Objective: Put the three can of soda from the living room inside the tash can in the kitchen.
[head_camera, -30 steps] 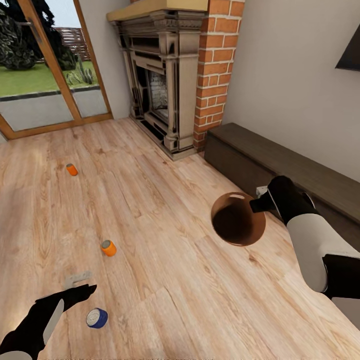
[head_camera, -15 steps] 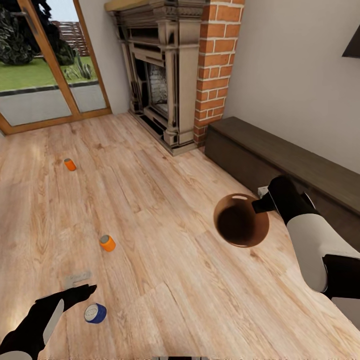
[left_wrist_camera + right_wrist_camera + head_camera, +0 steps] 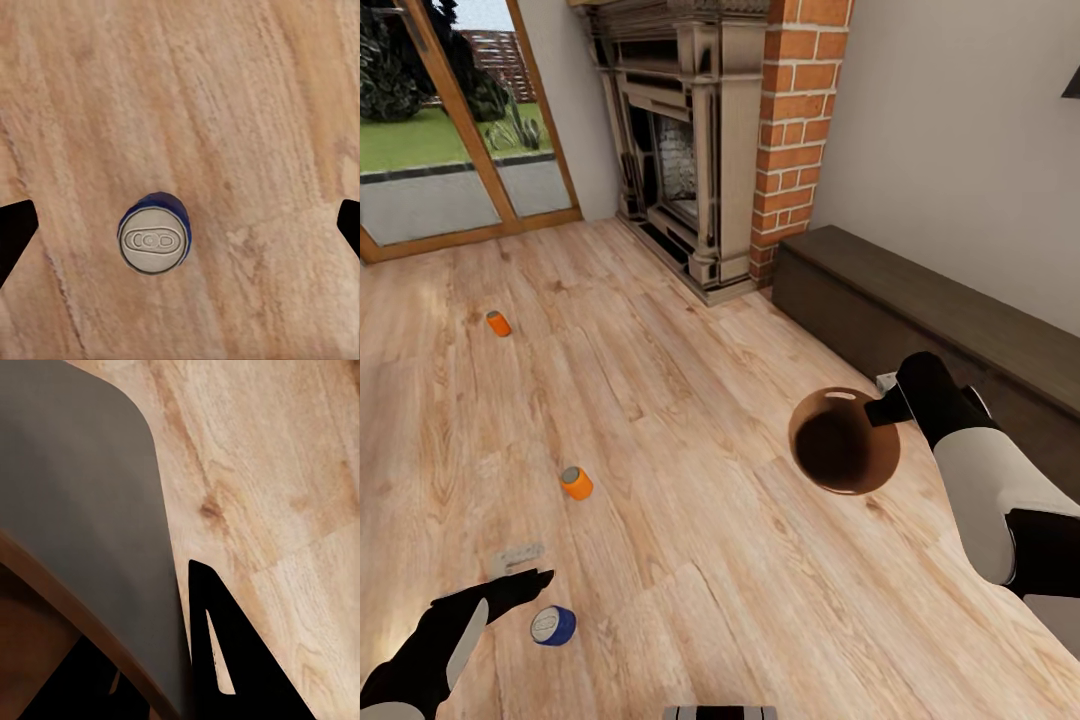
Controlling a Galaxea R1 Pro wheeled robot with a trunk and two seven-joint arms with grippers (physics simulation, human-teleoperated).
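Observation:
Two orange cans of soda lie on the wood floor, one far and one nearer. A blue can with a grey top stands by my left gripper. In the left wrist view that gripper is open above the blue can, its black fingertips wide apart. At the right, the glossy brown tash can hangs above the floor, tipped so its dark inside shows. My right gripper is shut on its rim.
A red brick fireplace stands at the back, with wood-framed glass doors to its left. A long dark low cabinet runs along the right wall, close behind my right arm. Open plank floor lies between the cans and the tash can.
The whole picture has shifted slightly as the camera moved: fireplace and orange cans drifted a little up and left. Both arms hold the same pose, the tash can still gripped.

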